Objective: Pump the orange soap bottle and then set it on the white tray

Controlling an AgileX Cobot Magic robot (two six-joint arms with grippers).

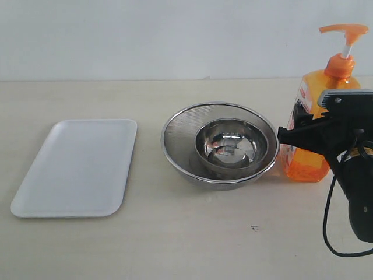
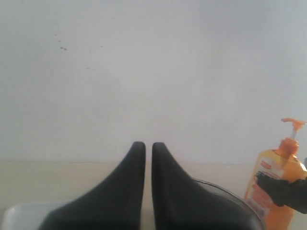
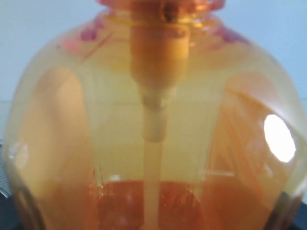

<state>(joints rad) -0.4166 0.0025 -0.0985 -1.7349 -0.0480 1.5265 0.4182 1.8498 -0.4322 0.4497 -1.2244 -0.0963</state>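
Observation:
The orange soap bottle stands upright on the table at the far right, pump head up and pointing left. My right gripper is closed around its lower body, one black finger pressed to its left side. In the right wrist view the translucent bottle fills the picture, with dark fingers just showing at its edges. The white tray lies flat at the left with nothing on it. My left gripper is shut, holds nothing, and looks across the table toward the bottle.
A round steel mesh strainer with a shiny steel bowl inside it sits between tray and bottle, almost touching the bottle. A black cable loops below the right arm. A pale wall stands behind the table.

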